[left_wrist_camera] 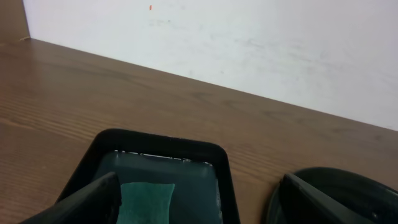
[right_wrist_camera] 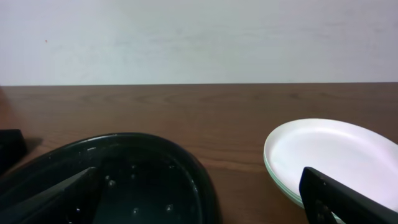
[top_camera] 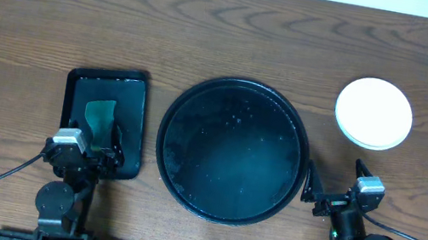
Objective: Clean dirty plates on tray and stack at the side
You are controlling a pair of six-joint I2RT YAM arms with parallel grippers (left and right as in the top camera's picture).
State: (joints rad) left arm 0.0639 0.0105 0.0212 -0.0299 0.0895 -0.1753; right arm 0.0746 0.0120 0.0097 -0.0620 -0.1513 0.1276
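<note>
The round black tray (top_camera: pixel 224 165) is sitting at the middle of the surface (top_camera: pixel 227 36), close to the near edge, and its dark floor is glistening with small droplets. The plates (top_camera: pixel 374 113) are sitting in one stack off the tray, toward the right edge of the surface and a little farther back than the tray's far rim. The white one is lying on top with a clean face, and in the right wrist view pale green rims are showing beneath it.

A smaller rectangular black tray (top_camera: pixel 109 76) is lying just beside the round one, toward the left edge, and a teal cloth (top_camera: pixel 100 117) is resting flat inside it.

The left arm (top_camera: pixel 62 167) is hovering over the near end of the rectangular tray, and the left jaws are standing wide apart, gripping nothing. The right arm (top_camera: pixel 357 224) is hanging by the near edge between the round tray and the stack, and the right jaws are also standing wide apart, gripping nothing.
</note>
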